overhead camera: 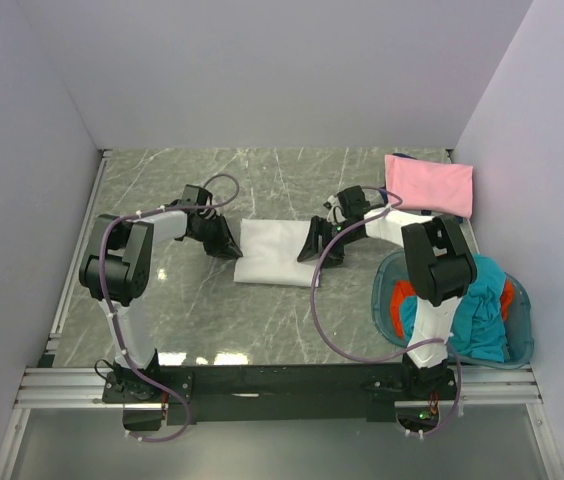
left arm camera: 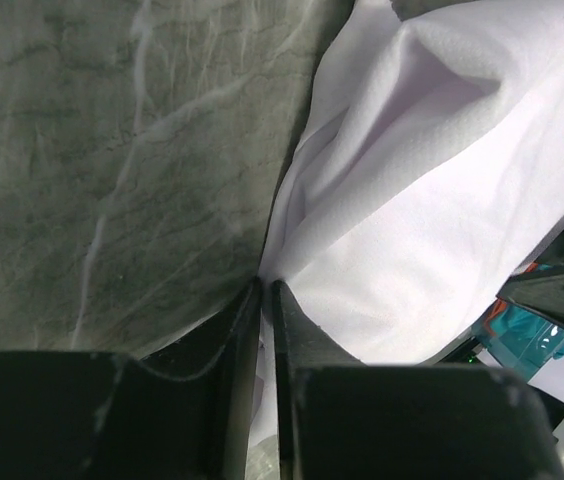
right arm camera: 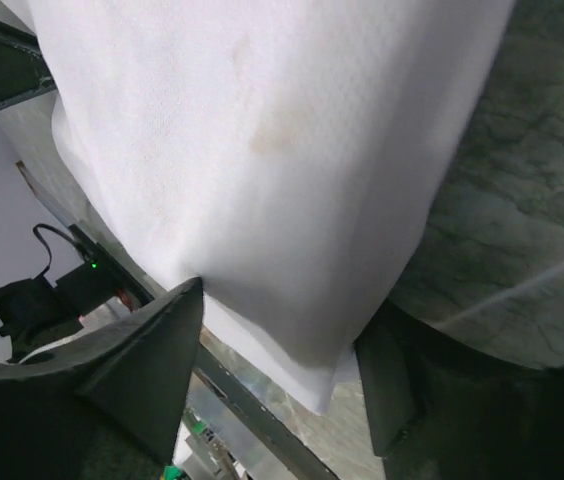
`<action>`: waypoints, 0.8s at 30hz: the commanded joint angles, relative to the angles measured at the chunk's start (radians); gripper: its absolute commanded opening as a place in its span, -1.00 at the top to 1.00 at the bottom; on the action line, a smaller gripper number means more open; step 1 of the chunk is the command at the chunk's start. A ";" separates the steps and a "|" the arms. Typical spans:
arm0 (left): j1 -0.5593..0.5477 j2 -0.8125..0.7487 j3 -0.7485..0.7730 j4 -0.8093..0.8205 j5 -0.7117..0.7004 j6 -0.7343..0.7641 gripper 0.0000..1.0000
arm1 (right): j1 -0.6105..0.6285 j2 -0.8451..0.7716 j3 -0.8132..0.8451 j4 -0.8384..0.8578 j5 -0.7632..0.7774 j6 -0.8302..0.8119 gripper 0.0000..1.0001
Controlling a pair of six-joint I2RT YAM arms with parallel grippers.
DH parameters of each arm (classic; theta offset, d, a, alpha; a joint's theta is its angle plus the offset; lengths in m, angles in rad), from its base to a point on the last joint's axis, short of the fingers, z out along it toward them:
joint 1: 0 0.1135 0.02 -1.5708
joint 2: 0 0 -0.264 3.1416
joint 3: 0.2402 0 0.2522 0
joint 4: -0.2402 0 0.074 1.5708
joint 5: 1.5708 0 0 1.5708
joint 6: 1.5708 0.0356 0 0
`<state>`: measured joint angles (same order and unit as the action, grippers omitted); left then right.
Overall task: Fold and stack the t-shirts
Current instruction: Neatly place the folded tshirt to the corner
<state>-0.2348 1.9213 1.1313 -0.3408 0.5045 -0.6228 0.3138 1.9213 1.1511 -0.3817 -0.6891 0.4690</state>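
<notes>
A white t-shirt (overhead camera: 277, 252) lies folded into a rectangle at the table's middle. My left gripper (overhead camera: 226, 243) is at its left edge. In the left wrist view the gripper (left arm camera: 265, 288) is shut on a pinch of the white t-shirt (left arm camera: 432, 190). My right gripper (overhead camera: 319, 246) is at the shirt's right edge. In the right wrist view it (right arm camera: 284, 302) stands wide open with the white t-shirt (right arm camera: 262, 140) between its fingers (right arm camera: 147, 350). A folded pink t-shirt (overhead camera: 429, 185) lies at the back right. A teal t-shirt (overhead camera: 479, 318) and an orange-red t-shirt (overhead camera: 399, 301) sit in the basket.
The round translucent blue basket (overhead camera: 382, 285) stands at the near right beside the right arm's base. White walls enclose the marbled table (overhead camera: 162, 190) on three sides. A metal rail (overhead camera: 282, 385) runs along the near edge.
</notes>
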 commanded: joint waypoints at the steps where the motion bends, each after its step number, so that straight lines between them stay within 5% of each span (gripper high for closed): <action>1: -0.017 -0.011 -0.036 0.002 -0.015 0.006 0.66 | 0.022 0.027 0.004 0.046 0.019 0.019 -0.30; 13: -0.043 -0.002 -0.041 0.032 -0.001 -0.014 0.64 | 0.039 0.084 0.053 0.090 -0.007 0.029 0.39; 14: -0.044 -0.005 -0.042 0.036 0.005 -0.017 0.61 | 0.039 0.084 0.055 0.098 -0.015 0.030 0.59; 17: -0.046 -0.016 -0.045 0.048 0.008 -0.029 0.35 | 0.041 0.082 0.059 0.096 -0.017 0.026 0.96; 24: -0.044 -0.065 -0.021 0.026 -0.038 -0.014 -0.26 | 0.036 0.030 0.126 -0.041 0.091 -0.061 1.00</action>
<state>-0.2764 1.8900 1.1145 -0.2852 0.5320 -0.6670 0.3447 1.9961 1.2087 -0.3618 -0.6697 0.4686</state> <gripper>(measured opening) 0.604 0.067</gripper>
